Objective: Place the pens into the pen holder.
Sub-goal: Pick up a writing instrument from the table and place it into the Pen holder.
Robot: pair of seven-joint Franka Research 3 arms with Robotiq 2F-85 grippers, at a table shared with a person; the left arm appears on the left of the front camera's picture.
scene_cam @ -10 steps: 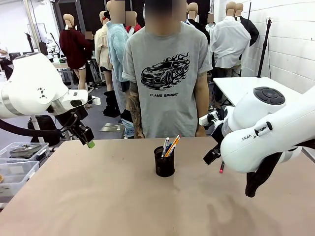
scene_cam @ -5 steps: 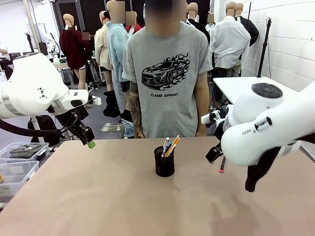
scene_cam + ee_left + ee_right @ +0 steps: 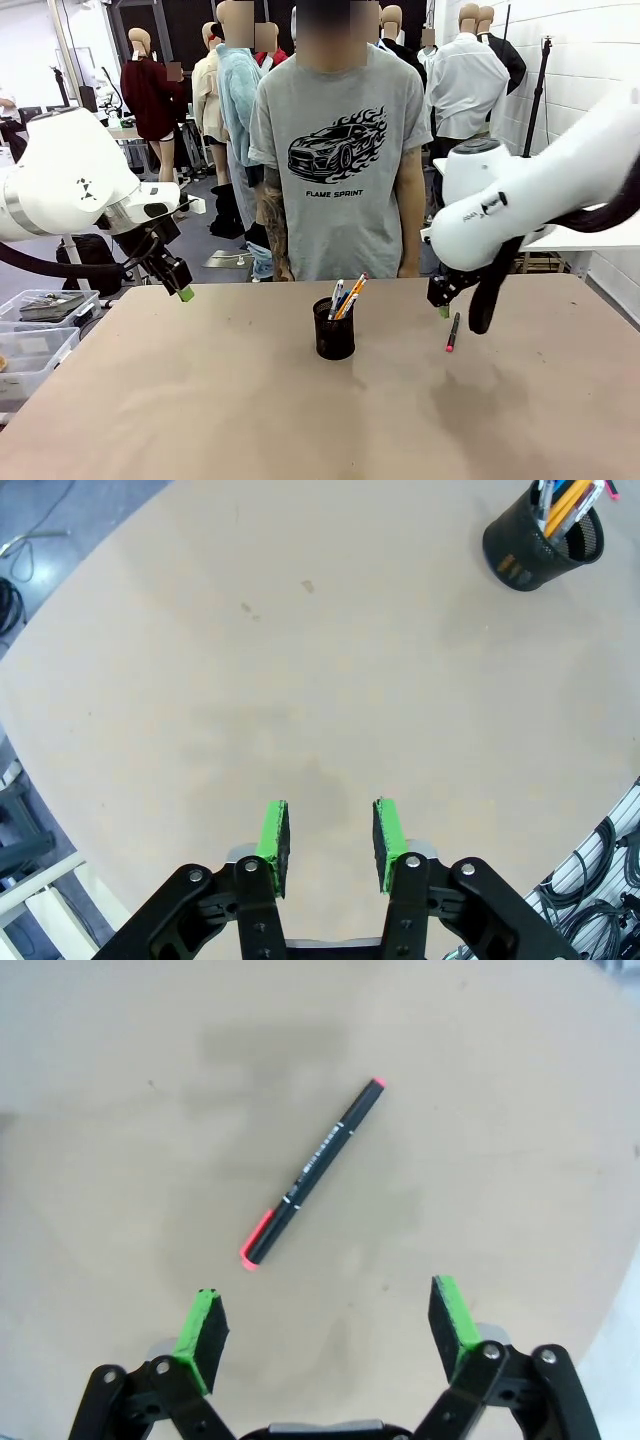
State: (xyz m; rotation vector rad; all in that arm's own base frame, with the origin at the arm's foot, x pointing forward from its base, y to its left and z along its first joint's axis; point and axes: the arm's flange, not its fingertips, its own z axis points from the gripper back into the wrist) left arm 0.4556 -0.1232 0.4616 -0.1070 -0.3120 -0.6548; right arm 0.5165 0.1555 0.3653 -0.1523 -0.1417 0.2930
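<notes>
Pen point(image 3: 312, 1173) lying flat on the table point(image 3: 480, 1110), just below the right gripper point(image 3: 324, 1295), its fingers spread wide (left gripper point(image 3: 330, 820) likewise parted). Farther off, other pens point(image 3: 346, 297) are stood in the holder point(image 3: 333, 335). If one pad is landed first, the pen could be rolled away.
</notes>
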